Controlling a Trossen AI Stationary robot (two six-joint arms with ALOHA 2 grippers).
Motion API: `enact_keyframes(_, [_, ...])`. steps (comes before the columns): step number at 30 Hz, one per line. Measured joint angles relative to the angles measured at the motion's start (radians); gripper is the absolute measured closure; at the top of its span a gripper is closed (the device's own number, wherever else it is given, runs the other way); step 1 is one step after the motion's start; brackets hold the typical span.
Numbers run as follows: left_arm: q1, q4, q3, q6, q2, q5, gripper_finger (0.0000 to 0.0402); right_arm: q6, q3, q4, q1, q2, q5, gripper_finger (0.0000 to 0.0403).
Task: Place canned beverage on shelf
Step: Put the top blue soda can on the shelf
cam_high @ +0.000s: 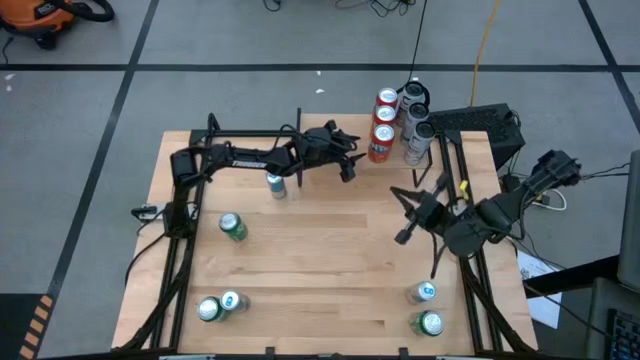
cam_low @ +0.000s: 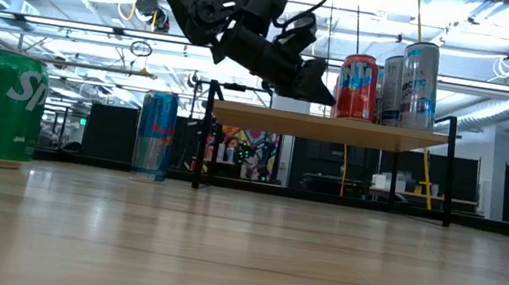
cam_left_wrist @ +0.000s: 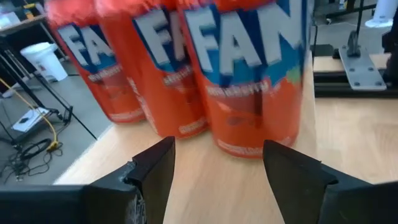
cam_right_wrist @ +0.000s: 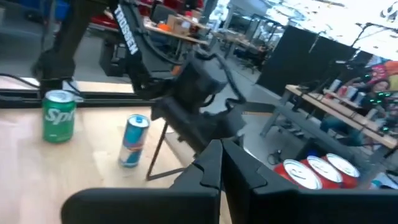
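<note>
1. Three orange-red cans (cam_left_wrist: pixel 249 81) stand in a row on the shelf (cam_low: pixel 338 128), and we see big white letters on a blue patch on each one.
2. We see the shelf as a small light-wood board on thin black legs, at the far side of the table (cam_high: pixel 330 260).
3. We also see three tall silver cans (cam_high: pixel 417 128) standing beside the red ones on the shelf.
4. Our left gripper (cam_high: pixel 352 160) hangs at the edge of the shelf, just beside the nearest red can.
5. In the left wrist view we see its two dark fingers (cam_left_wrist: pixel 155 171) spread apart with a gap between them, and nothing is held in that gap.
6. The nearest red can stands just past the fingertips, upright on the wood.
7. Our right gripper (cam_high: pixel 403 234) waits over the right side of the table with its fingers pressed together and nothing in them.
8. We see a slim blue can (cam_high: pixel 276 184) standing on the table near the left arm.
9. We see a green can (cam_high: pixel 233 227) on the left part of the table.
10. We see four more cans near the front edge, two on the left (cam_high: pixel 218 306) and two on the right (cam_high: pixel 426 308).
</note>
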Motion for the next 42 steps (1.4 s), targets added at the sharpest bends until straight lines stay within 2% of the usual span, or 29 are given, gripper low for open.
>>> enact_keyframes(13, [-0.005, 0.084, 0.000, -0.043, 0.010, 0.000, 0.0167, 0.069, 0.000, 0.006, 0.065, 0.081, 0.033, 0.0403])
enact_keyframes(21, [-0.007, 0.095, 0.000, -0.045, 0.009, 0.021, 0.0167, 0.102, 0.000, 0.010, 0.090, 0.097, 0.128, 0.0403])
enact_keyframes(26, [-0.021, 0.032, 0.001, -0.102, -0.003, -0.002, 0.0167, 0.158, 0.000, -0.014, 0.126, 0.130, 0.159, 0.0403])
enact_keyframes(31, [-0.053, -0.198, 0.000, -0.088, -0.116, -0.101, 0.0167, 0.202, 0.000, -0.022, 0.128, 0.162, 0.147, 0.0403])
enact_keyframes(35, [-0.123, -0.338, -0.071, -0.092, -0.251, -0.133, 0.0167, 0.232, 0.000, -0.026, 0.128, 0.175, 0.082, 0.0403])
enact_keyframes(38, [-0.215, -0.430, -0.168, -0.122, -0.378, -0.168, 0.0167, 0.266, 0.000, -0.028, 0.127, 0.173, 0.014, 0.0403])
enact_keyframes(42, [-0.398, -0.587, -0.308, -0.210, -0.547, -0.287, 0.0167, 0.310, 0.000, -0.034, 0.129, 0.175, -0.053, 0.0396])
